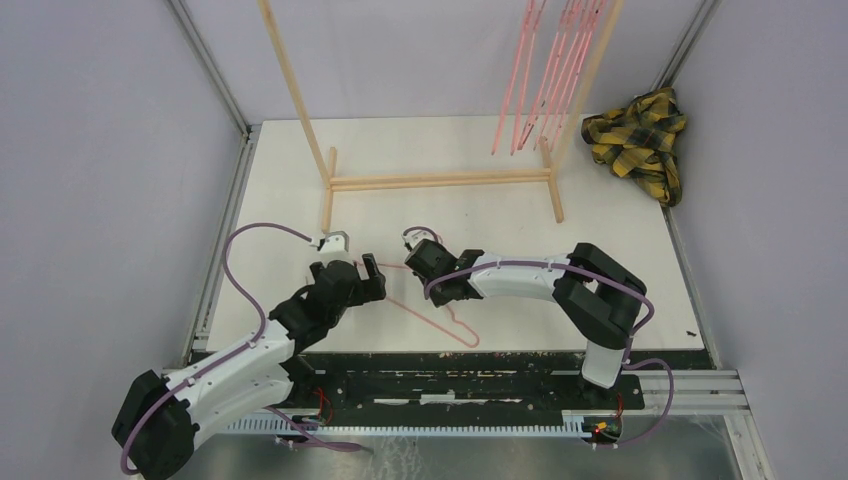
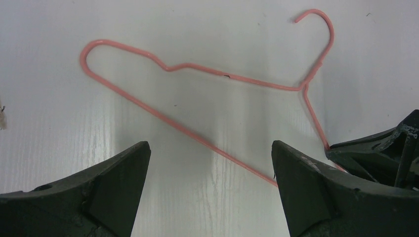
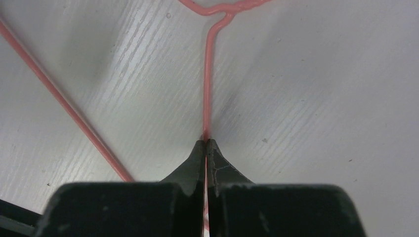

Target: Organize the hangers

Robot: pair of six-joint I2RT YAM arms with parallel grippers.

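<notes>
One pink wire hanger [image 1: 440, 322] lies flat on the white table between the two arms, its hook [image 2: 318, 22] pointing away from the left wrist camera. My right gripper [image 3: 205, 141] is shut on one of its shoulder wires [image 3: 207, 89], just below the twisted neck. In the top view that gripper [image 1: 413, 262] sits low over the table. My left gripper [image 2: 210, 148] is wide open above the hanger's long bottom bar [image 2: 197, 140] and does not touch it. Several more pink hangers [image 1: 545, 80] hang from the wooden rack at the back right.
The light wooden rack [image 1: 440, 182] stands across the back of the table [image 1: 600, 240]. A yellow-black plaid cloth [image 1: 640, 140] lies crumpled in the far right corner. Grey walls close in both sides. The two grippers are near each other at the table's middle.
</notes>
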